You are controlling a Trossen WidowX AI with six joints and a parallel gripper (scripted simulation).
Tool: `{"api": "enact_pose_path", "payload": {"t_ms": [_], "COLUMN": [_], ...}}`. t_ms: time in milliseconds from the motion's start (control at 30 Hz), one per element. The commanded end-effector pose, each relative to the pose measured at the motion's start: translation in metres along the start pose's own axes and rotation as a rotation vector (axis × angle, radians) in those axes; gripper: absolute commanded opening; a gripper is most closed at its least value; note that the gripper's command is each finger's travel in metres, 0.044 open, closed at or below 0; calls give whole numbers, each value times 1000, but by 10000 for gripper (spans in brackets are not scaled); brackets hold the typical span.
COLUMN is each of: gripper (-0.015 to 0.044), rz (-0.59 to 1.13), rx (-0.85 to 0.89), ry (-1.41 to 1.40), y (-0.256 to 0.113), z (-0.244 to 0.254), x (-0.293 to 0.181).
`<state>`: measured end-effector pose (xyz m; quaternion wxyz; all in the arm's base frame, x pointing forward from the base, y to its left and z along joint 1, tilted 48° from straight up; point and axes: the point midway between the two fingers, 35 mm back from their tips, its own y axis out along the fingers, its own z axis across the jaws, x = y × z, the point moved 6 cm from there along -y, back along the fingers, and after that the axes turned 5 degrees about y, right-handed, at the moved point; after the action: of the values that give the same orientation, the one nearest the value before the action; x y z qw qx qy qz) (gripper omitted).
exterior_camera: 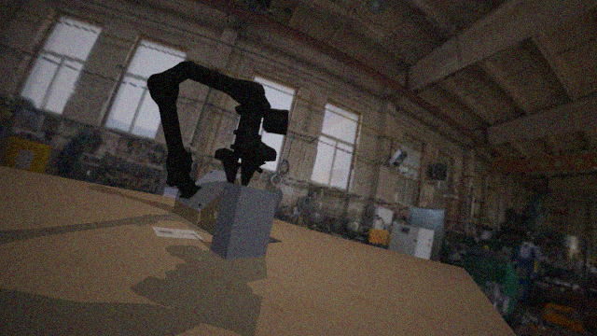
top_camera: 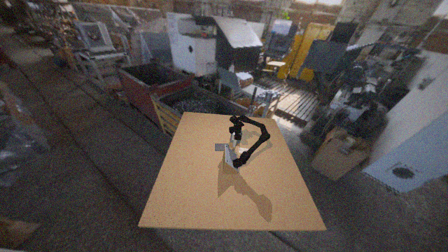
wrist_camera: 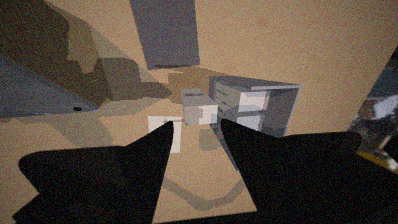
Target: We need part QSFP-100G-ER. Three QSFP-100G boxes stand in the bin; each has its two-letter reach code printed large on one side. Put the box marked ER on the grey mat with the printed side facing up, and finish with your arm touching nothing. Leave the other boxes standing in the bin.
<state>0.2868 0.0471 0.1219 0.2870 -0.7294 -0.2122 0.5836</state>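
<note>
arm (top_camera: 264,134) (exterior_camera: 168,86) bent high at elbow, wrist (exterior_camera: 249,128) over downward-pointing gripper (top_camera: 236,139) (exterior_camera: 239,179) (wrist_camera: 197,124); dark fingers partway apart, tips not touching each other.

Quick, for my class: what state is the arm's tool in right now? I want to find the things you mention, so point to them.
Tool (top_camera: 236,138) (exterior_camera: 237,183) (wrist_camera: 197,124): partly open, apparently gripping nothing; a pale box (wrist_camera: 196,108) shows beyond the fingertips.
</note>
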Motion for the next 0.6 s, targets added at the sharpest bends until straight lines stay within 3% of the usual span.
{"api": "enact_pose_path", "payload": {"t_ms": [0, 567], "gripper": [241, 241], "rz": [0, 3], "rx": [-1, 75], "ry": [-2, 4], "y": [0, -7], "z": [0, -15], "x": [0, 1]}}
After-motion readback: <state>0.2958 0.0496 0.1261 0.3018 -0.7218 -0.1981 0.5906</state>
